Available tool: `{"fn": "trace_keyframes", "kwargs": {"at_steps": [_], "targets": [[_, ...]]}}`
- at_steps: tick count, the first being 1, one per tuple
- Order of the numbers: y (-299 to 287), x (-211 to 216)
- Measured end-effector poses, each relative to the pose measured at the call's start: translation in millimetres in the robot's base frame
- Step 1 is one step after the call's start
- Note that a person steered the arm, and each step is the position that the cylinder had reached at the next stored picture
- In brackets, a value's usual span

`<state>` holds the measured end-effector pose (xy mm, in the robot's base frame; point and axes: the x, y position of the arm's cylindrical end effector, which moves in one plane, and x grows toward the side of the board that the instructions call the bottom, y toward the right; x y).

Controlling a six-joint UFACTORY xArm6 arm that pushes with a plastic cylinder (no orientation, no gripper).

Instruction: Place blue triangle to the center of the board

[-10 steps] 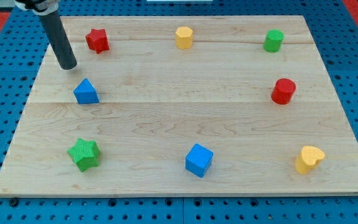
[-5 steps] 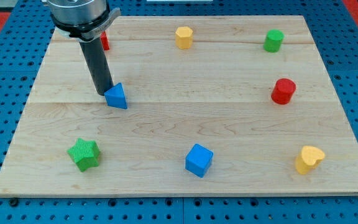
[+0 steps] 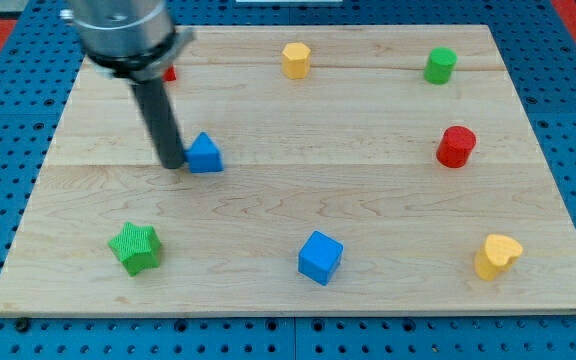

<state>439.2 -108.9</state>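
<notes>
Eight blocks on wooden board (image 3: 388, 200), no readable writing. No claw on rig: my tip (image 3: 172, 165) touching blue triangle (image 3: 205, 155) from view's left; triangle left of board centre. Around: red block (image 3: 169, 72) mostly hidden behind rod, yellow block (image 3: 296, 60), green cylinder (image 3: 440, 66), red cylinder (image 3: 456, 146), yellow heart (image 3: 496, 256), blue cube (image 3: 320, 257), green star (image 3: 135, 247)

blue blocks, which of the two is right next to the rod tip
The blue triangle, at the view's left-centre, sits right beside my tip, on its right. The blue cube lies far off near the view's bottom edge.
</notes>
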Motion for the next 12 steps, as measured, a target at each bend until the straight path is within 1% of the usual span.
{"fn": "trace_keyframes", "kwargs": {"at_steps": [1, 2, 3, 4, 5, 6, 8, 9, 10, 11, 12], "targets": [[43, -3], [43, -3], [-4, -20], [-4, -20], [-58, -45], [-76, -48], [-153, -68], [-153, -118], [-157, -144], [-157, -201], [-132, -200]]}}
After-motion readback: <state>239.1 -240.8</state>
